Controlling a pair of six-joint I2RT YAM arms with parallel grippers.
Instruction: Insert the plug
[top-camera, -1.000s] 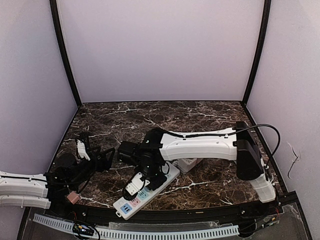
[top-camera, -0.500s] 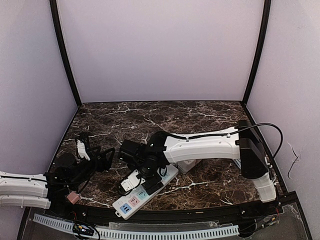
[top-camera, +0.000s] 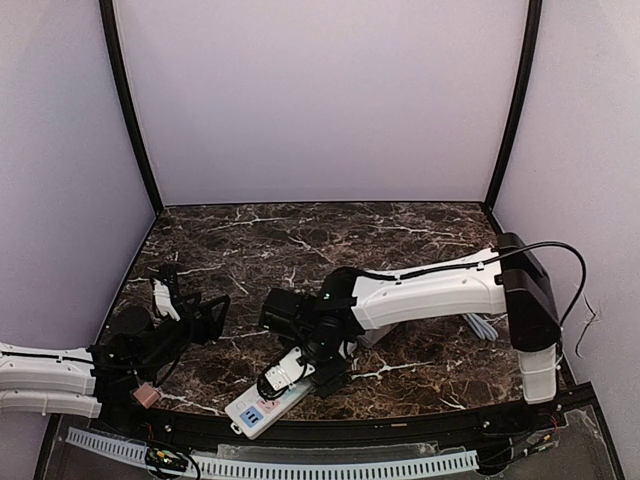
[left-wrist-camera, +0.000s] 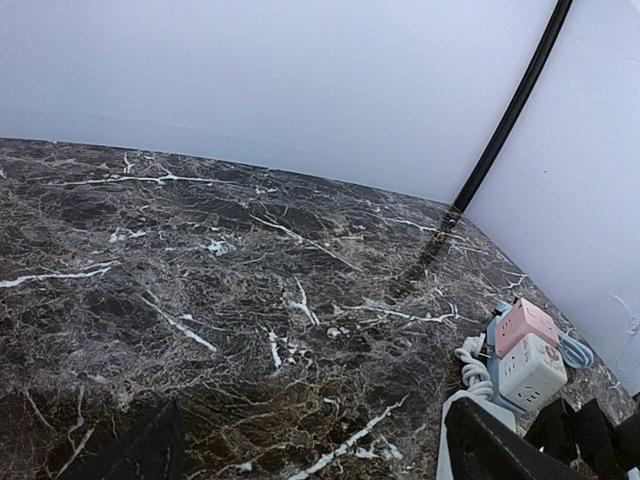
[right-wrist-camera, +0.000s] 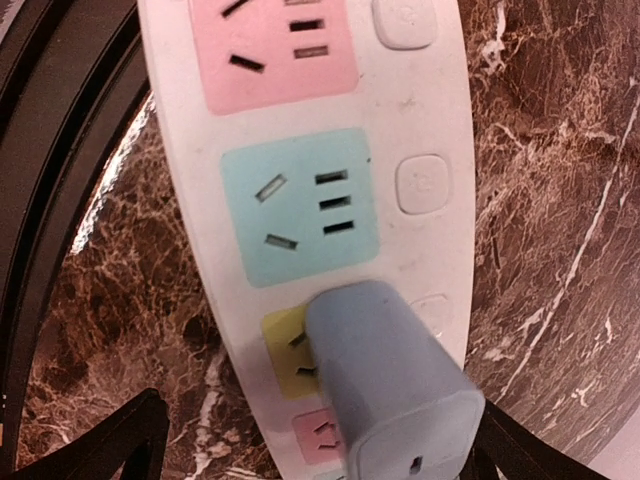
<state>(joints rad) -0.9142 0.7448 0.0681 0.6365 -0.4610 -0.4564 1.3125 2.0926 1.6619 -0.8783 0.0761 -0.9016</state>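
In the right wrist view a white power strip (right-wrist-camera: 430, 120) lies on the marble with pink, teal and yellow sockets. A blue-grey plug (right-wrist-camera: 395, 385) stands in the yellow socket (right-wrist-camera: 280, 345). My right gripper (right-wrist-camera: 320, 420) is open, its dark fingers (right-wrist-camera: 115, 440) spread wide on either side of the plug without touching it. From above, the right gripper (top-camera: 300, 368) hangs over the strip (top-camera: 255, 408) near the front edge and hides the plug. My left gripper (top-camera: 205, 315) hovers open at the left, holding nothing.
A pink and white cube socket (left-wrist-camera: 525, 350) with a coiled white cable (left-wrist-camera: 470, 365) sits right of the strip. A pale cable (top-camera: 487, 327) lies near the right wall. Black frame posts stand at the corners, and a cable track (top-camera: 300, 467) lines the near edge.
The right gripper has gone from shut to wide open, letting go of the plug, and its arm has shifted right and nearer. The left arm has not moved.
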